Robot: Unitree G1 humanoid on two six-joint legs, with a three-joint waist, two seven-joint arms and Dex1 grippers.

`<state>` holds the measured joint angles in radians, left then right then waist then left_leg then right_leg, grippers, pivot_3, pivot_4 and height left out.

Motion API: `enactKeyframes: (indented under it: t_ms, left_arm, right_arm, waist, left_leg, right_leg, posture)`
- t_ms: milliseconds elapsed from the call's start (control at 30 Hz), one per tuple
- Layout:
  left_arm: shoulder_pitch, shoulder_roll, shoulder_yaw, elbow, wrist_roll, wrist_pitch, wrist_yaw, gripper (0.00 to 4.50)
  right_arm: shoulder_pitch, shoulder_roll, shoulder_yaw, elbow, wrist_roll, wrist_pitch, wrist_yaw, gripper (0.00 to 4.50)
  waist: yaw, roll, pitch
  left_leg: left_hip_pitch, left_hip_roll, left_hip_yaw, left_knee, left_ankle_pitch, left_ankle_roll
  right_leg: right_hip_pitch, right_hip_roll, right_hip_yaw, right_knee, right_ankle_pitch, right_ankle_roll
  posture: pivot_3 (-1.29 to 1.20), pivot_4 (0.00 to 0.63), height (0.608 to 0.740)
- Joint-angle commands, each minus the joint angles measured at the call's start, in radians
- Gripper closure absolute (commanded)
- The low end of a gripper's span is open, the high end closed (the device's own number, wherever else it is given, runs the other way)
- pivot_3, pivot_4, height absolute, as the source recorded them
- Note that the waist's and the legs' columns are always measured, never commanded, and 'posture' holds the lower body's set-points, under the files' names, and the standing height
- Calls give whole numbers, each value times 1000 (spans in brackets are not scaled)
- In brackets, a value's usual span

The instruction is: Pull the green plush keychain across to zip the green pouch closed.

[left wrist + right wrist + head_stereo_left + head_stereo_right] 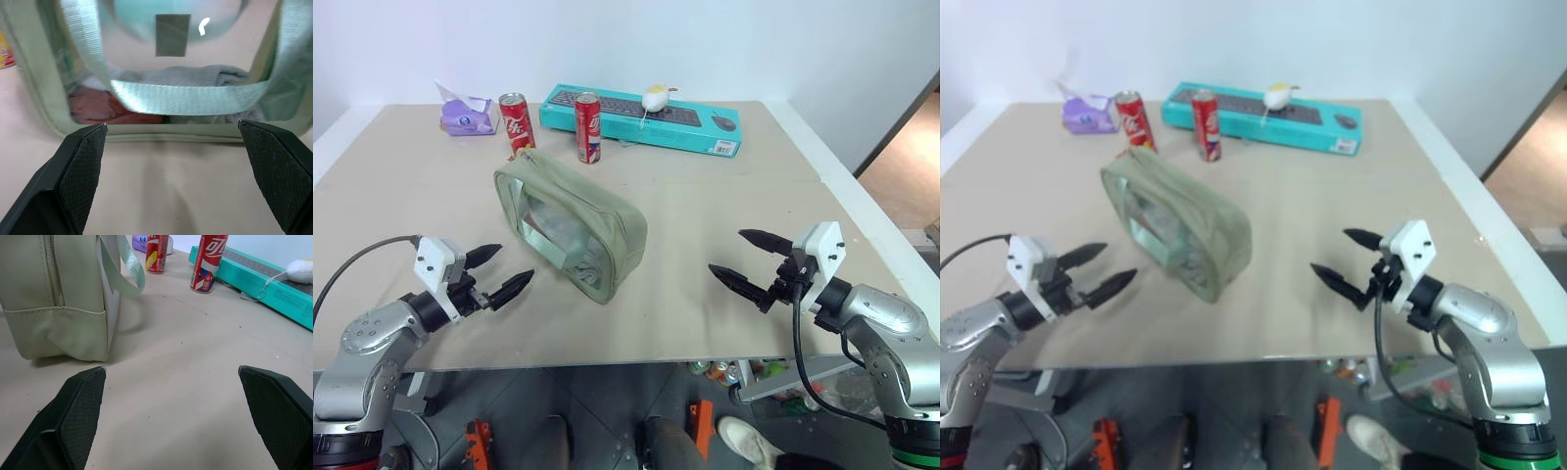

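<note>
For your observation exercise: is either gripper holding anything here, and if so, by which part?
Nothing is held. The left gripper and right gripper are both open, either side of the pouch, touching nothing.

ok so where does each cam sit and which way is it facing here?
Left and right eye views: on the head, looking forward and down over the table; both arms show, left end effector and right end effector open, flanking the green pouch.
Left wrist view: on the left wrist, facing the pouch's clear window and strap; own fingers show.
Right wrist view: on the right wrist, facing the pouch's zippered end, two red soda cans, teal keyboard box.
Shared: the pouch.
</note>
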<state>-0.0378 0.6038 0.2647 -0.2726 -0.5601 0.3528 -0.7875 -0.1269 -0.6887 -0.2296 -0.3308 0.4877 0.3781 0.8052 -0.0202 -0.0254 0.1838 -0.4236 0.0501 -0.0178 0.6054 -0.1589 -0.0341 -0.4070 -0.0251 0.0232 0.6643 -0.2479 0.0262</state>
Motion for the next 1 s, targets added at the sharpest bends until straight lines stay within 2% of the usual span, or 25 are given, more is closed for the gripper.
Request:
enactKeyframes:
  t_ms: [33, 267, 400, 600, 833, 867, 967, 1000]
  left_arm:
    - [-3, 31, 12, -77, -71, 21, -61, 49]
    - [-39, 104, 0, -159, -184, 137, -127, 49]
    - [-72, 127, -12, -186, -230, 192, -136, 49]
    - [-105, 139, -21, -215, -265, 236, -131, 49]
    - [-127, 140, -31, -216, -246, 230, -127, 49]
    - [-127, 140, -31, -214, -242, 228, -126, 0]
    - [-128, 139, -33, -211, -233, 223, -125, 0]
    - [-128, 139, -34, -210, -230, 223, -125, 0]
  right_arm:
    - [-32, -24, 3, -45, 39, 27, 27, 0]
    - [-295, 24, 101, -6, 112, 152, 19, 0]
    - [-406, 68, 181, 70, 85, 154, 45, 0]
    - [-495, 141, 274, 217, 23, 94, 92, 0]
    - [-550, 196, 299, 304, 5, 95, 123, 0]
    - [-554, 202, 298, 309, 7, 97, 127, 511]
    - [-567, 216, 296, 310, 19, 114, 136, 1217]
    - [-571, 220, 296, 307, 23, 121, 140, 1725]
  waist:
    - [0, 0, 0]
    - [-4, 0, 0]
    - [-2, -1, 0]
    - [-1, -1, 0]
    - [-1, -1, 0]
    - [-1, -1, 0]
    - [-1, -1, 0]
    - [-1, -1, 0]
  left_leg:
    - [0, 0, 0, 0, 0, 0]
    - [1, 2, 1, 0, 0, 0]
    - [1, 2, 0, 0, 0, 0]
    - [-1, 2, 0, 0, -1, 0]
    - [-1, 2, 0, 0, -1, 0]
    - [-1, 2, 0, 0, -1, 0]
    - [-1, 2, 0, 0, -1, 0]
    - [-1, 2, 0, 0, -1, 0]
  right_leg:
    - [0, 0, 0, 0, 0, 0]
    - [-1, 2, 1, 0, 2, -2]
    - [0, 3, 0, 0, 1, -2]
    - [-1, 2, 1, 0, 2, 2]
    - [-2, 3, 0, 0, 2, 2]
    - [-2, 3, 0, 0, 2, 2]
    - [-2, 3, 0, 0, 2, 2]
    - [-2, 3, 0, 0, 2, 2]
  posture:
    - [0, 150, 740]
    - [0, 150, 740]
    - [0, 150, 740]
    - [0, 150, 740]
    - [0, 150, 740]
    - [0, 150, 740]
    - [0, 150, 740]
    - [0, 150, 740]
